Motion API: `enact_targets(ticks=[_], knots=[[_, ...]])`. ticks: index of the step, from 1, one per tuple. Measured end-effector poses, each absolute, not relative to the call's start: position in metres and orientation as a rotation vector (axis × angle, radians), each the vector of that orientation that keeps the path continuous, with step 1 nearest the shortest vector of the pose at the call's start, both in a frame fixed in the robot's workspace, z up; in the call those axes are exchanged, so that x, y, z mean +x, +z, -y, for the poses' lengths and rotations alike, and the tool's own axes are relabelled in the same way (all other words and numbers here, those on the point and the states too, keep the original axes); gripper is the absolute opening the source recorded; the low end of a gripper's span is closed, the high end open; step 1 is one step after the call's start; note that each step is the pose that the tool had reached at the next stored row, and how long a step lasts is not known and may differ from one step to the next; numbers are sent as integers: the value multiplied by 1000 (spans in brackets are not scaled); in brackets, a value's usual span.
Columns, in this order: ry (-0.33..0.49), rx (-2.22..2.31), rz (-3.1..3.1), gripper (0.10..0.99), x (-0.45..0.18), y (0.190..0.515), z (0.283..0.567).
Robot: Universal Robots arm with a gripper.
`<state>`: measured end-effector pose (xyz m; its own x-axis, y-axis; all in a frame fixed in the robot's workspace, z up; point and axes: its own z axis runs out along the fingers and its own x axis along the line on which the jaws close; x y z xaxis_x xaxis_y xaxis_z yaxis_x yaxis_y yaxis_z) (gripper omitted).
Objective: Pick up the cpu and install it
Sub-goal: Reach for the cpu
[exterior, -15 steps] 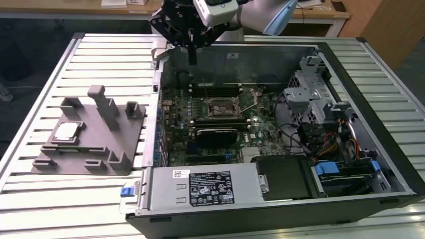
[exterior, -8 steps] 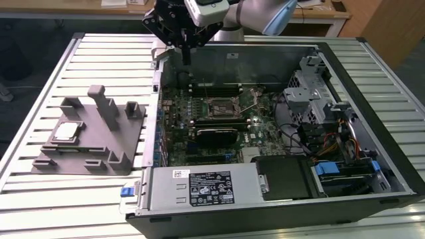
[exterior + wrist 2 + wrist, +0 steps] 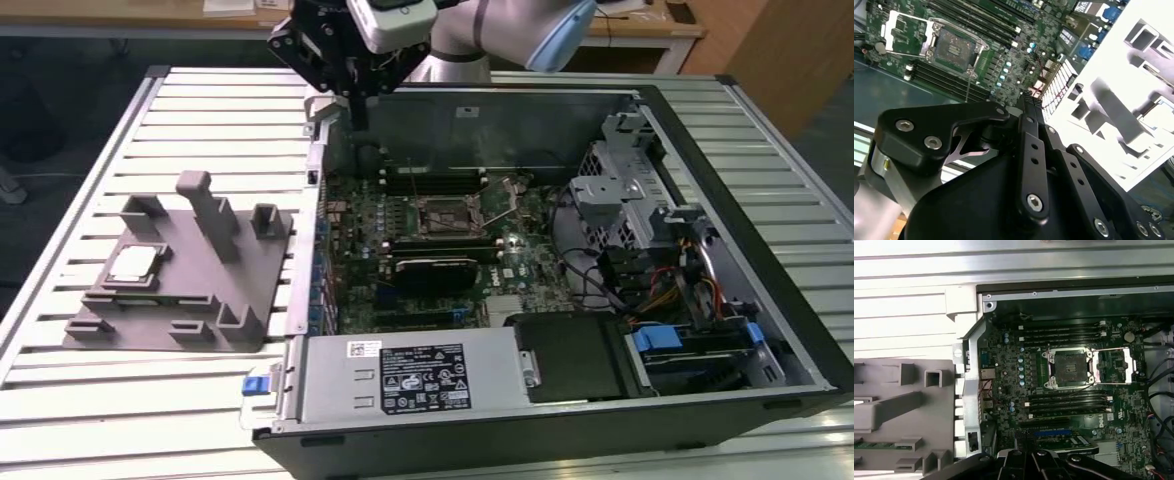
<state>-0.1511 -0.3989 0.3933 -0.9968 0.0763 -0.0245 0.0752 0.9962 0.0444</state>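
Socket (image 3: 447, 212) clear from above, lid flipped aside. Case wall (image 3: 315, 250) stands between it and the fixture (image 3: 140, 328). Posts (image 3: 203, 205) crowd the cpu (image 3: 134, 263). Drive cage (image 3: 625, 185) and cables (image 3: 607, 275) block the exterior view's right.

One arm (image 3: 514, 35) with one gripper (image 3: 358, 120), above one slatted table (image 3: 80, 400). One grey fixture (image 3: 200, 300) carrying one cpu (image 3: 134, 263). One open case (image 3: 507, 120) holding one motherboard (image 3: 360, 215), one socket (image 3: 447, 213) and one power supply (image 3: 407, 375).
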Motion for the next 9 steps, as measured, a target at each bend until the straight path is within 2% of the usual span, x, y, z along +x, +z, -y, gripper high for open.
enact_targets(ticks=[9], knots=[[68, 118, -3112, 106, -169, 393, 399]])
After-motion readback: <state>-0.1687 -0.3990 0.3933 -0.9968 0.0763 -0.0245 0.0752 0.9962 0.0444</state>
